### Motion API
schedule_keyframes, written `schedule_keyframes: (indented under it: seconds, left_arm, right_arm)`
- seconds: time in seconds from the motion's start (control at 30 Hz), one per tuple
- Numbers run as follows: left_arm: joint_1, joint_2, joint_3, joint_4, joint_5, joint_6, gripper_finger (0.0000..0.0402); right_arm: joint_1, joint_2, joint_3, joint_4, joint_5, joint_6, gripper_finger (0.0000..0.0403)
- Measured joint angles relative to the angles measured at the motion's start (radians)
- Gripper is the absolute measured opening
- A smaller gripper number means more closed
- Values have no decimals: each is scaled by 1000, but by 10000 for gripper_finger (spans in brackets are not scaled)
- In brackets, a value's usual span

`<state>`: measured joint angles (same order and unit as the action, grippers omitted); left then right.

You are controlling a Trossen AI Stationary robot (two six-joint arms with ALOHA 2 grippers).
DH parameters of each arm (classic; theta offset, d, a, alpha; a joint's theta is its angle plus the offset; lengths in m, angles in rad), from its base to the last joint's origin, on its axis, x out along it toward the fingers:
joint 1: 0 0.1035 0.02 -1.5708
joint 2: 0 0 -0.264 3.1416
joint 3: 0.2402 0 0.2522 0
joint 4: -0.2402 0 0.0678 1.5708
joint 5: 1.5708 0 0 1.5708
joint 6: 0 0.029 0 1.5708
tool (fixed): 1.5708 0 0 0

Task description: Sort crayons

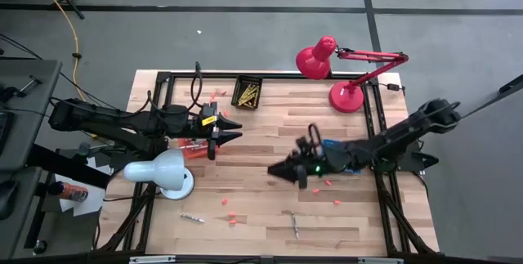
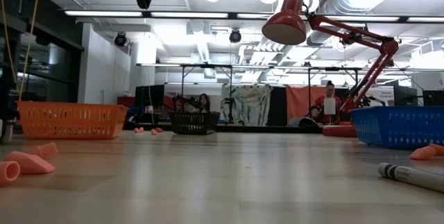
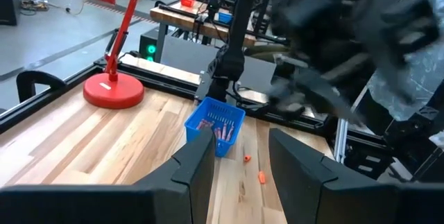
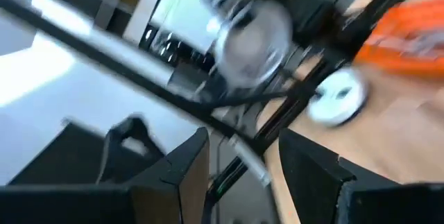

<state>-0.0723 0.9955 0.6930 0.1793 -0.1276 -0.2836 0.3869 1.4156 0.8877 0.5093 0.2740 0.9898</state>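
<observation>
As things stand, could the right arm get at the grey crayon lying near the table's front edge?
Probably yes: the right gripper is open and holds nothing, and only bare wood and small pink chips lie between it and the grey crayon.

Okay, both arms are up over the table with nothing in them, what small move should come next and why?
Probably lower the right claw toward the loose grey crayon near the table's front edge. Both claws look open and empty, the left claw hovering by the orange basket, and that crayon lies unsorted on the bare wood.

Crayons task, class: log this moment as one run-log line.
left hand: open, empty, above table | right hand: open, empty, mid-table | black basket: yellow crayons | blue basket: red crayons
</observation>
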Motion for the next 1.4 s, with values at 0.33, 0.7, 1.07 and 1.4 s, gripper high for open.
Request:
schedule_keyframes:
  seconds: [0.33, 0.7, 1.07, 1.4]
  left_arm:
    - [0, 0, 0, -7, 0, 0, 124]
    - [0, 0, 0, -44, 1, 0, 124]
    - [0, 0, 0, -54, 1, 0, 124]
    - [0, 0, 0, -54, 1, 0, 124]
  right_arm:
    - [148, 229, 541, -756, -277, 128, 167]
    - [231, 538, 966, -1621, -150, 607, 167]
    - [230, 723, 912, -1573, -363, 785, 167]
    - [181, 747, 770, -1482, -382, 758, 167]
